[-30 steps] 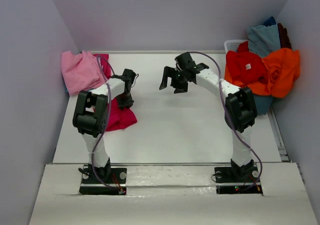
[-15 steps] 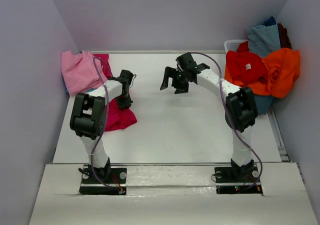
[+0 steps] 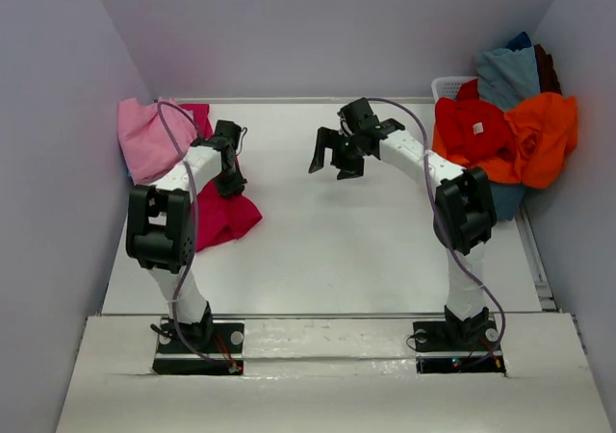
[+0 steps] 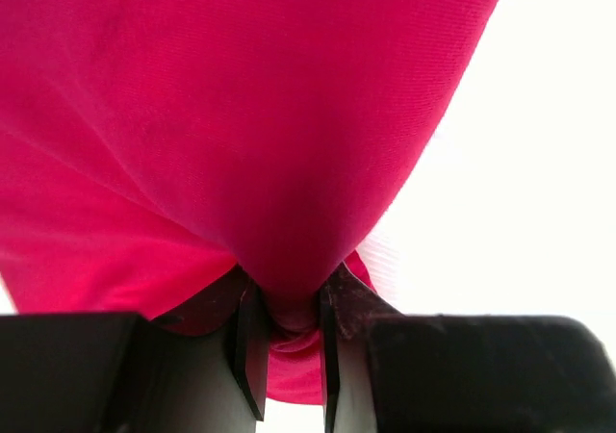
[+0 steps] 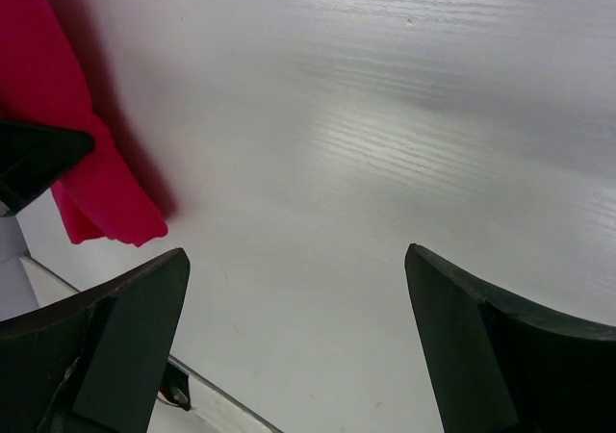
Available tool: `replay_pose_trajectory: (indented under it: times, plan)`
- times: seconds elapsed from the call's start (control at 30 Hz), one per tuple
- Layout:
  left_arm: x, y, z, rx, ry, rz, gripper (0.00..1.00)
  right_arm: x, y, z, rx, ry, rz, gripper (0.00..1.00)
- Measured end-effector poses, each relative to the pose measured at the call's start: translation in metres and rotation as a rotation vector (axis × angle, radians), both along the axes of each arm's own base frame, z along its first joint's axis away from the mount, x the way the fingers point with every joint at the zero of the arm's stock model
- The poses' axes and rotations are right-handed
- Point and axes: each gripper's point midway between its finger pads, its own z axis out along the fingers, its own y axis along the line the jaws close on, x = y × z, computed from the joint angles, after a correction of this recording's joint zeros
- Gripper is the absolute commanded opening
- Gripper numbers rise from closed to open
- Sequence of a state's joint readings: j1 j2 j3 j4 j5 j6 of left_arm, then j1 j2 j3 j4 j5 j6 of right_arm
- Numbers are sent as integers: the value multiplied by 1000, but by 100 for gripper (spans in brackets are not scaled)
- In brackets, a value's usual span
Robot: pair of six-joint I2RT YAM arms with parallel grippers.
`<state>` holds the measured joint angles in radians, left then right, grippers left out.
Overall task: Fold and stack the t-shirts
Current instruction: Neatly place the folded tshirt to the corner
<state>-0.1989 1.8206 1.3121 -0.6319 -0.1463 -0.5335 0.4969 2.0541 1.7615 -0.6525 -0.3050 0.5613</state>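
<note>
Early days: your left fingers [image 4: 248,348] pinch the crimson tee [image 4: 241,115], right fingers [image 5: 125,342] gape empty, the pile [image 3: 502,135] lies unfolded.

Far part of the crimson-magenta t-shirt [image 3: 236,219] sits hidden under the left arm [image 3: 189,169]. In the left wrist view the cloth overruns the top and left edges, and its pinched fold vanishes between the fingers [image 4: 248,351] of the left gripper [image 4: 289,306]. Right-hand pile: basket [image 3: 449,86] shows only a sliver of white rim; teal t-shirt [image 3: 507,200] lies mostly buried under the orange t-shirt [image 3: 541,135]; dark item [image 3: 546,65] at far right is too covered to identify. Right gripper [image 5: 296,256] fingers [image 5: 125,327] are cut off by the bottom edge of their own view.
</note>
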Motion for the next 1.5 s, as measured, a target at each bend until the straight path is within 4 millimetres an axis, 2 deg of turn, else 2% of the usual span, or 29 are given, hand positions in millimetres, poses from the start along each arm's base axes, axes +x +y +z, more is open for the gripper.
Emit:
replay_pose_trajectory:
  times: [0.27,0.4,0.57,0.8,1.17,1.5]
  plan:
    - [16,19,57,-38,-174,56,6,-3,-1,1,-7,12,1,100]
    - [22,17,75,-70,-253,62,6,-5,-2,2,-12,23,1,100]
    - [20,17,79,-116,-296,79,6,-4,-2,8,-14,18,4,100]
    - [35,26,85,-168,-356,125,6,-7,-6,6,-36,30,6,100]
    - [60,64,100,-224,-464,229,6,-11,-14,0,-77,49,-1,100]
    - [106,87,123,-278,-571,312,6,-19,-23,-7,-126,75,0,100]
